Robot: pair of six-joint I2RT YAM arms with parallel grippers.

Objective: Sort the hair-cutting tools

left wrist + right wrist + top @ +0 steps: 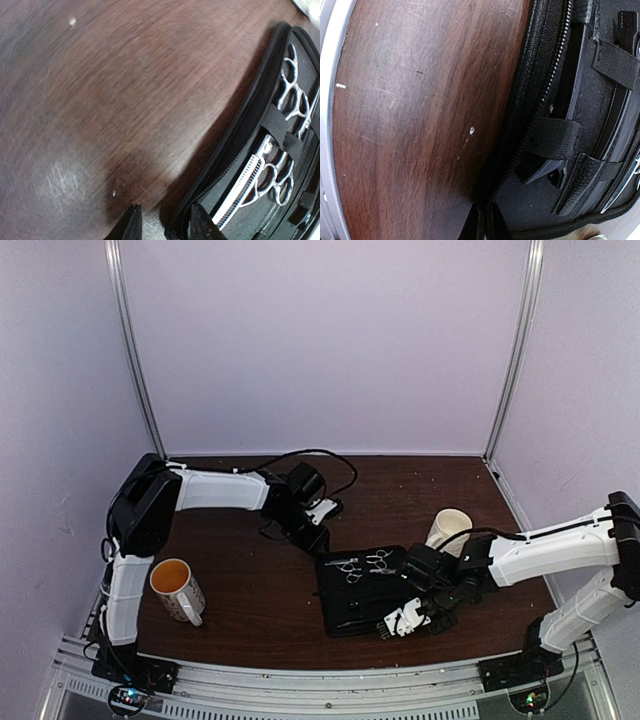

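Observation:
The open black fabric case (358, 602) lies on the table's middle right. Two silver scissors (345, 568) (380, 560) sit strapped in its far end; the left wrist view shows them (295, 95) (260, 185). Black hair clips (626, 25) (545, 170) lie under elastic straps inside the case in the right wrist view. My left gripper (318, 538) (166, 225) is open at the case's far left corner, one finger on the table and one over the rim. My right gripper (403, 621) (485, 227) is shut on the case's near zip edge.
A mug with an orange inside (176, 586) stands near the left arm's base. A cream mug (449, 529) stands right of the case, behind the right arm. A metal rail (327, 125) runs along the table's near edge.

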